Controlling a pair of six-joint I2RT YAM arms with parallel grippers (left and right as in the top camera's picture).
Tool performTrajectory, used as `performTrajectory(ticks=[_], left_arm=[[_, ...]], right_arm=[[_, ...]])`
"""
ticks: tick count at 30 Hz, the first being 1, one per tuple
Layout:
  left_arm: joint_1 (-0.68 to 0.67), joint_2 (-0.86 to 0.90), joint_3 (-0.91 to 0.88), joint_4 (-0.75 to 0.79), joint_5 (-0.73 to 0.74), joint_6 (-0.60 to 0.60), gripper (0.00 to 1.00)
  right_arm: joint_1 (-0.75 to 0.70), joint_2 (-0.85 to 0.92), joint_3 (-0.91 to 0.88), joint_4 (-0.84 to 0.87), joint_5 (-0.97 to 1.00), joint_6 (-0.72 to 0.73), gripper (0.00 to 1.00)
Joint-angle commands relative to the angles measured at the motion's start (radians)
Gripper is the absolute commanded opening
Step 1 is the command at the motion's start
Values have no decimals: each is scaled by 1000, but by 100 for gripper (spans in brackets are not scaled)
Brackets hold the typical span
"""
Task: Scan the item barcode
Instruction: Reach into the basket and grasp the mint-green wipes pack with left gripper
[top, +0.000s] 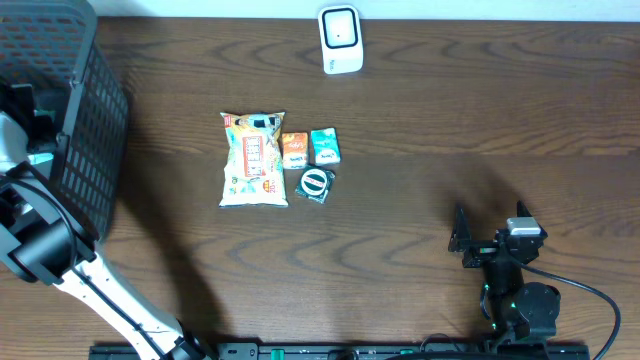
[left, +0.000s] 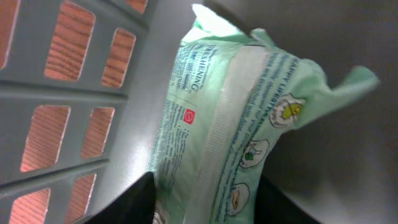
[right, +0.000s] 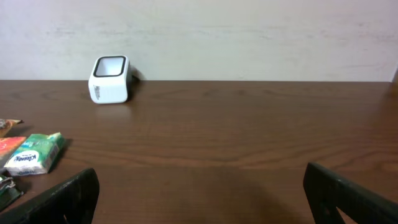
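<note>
The left gripper (left: 205, 200) was inside the basket (left: 62, 93), its fingers (left: 127, 202) apparently pinching one end of a green packet (left: 249, 106) by the basket wall. The right gripper (right: 199, 190) hung spread wide above the table (right: 217, 143), well apart from the scanner (right: 110, 79).

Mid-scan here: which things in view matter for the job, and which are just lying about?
Job: green packet, in left gripper; basket; scanner.
Lying about: snack bag; orange packet; teal packet; square dark packet; idle right gripper.
</note>
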Motion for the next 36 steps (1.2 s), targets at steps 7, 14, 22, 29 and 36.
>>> performTrajectory(ticks=[7, 14, 22, 29, 36], left_arm=[[6, -30, -32, -19, 16, -201, 7], [8, -241, -29, 8, 286, -464, 7], [5, -546, -29, 110, 540, -948, 7], [-68, -761, -29, 46, 667, -1085, 7], [-423, -830, -29, -137, 660, -902, 7]], right_arm=[[3, -6, -1, -5, -6, 11, 99], [3, -6, -1, -5, -6, 11, 99], [3, -6, -1, -5, -6, 11, 99], [3, -6, -2, -5, -6, 11, 99], [3, -6, -2, -5, -6, 11, 99]])
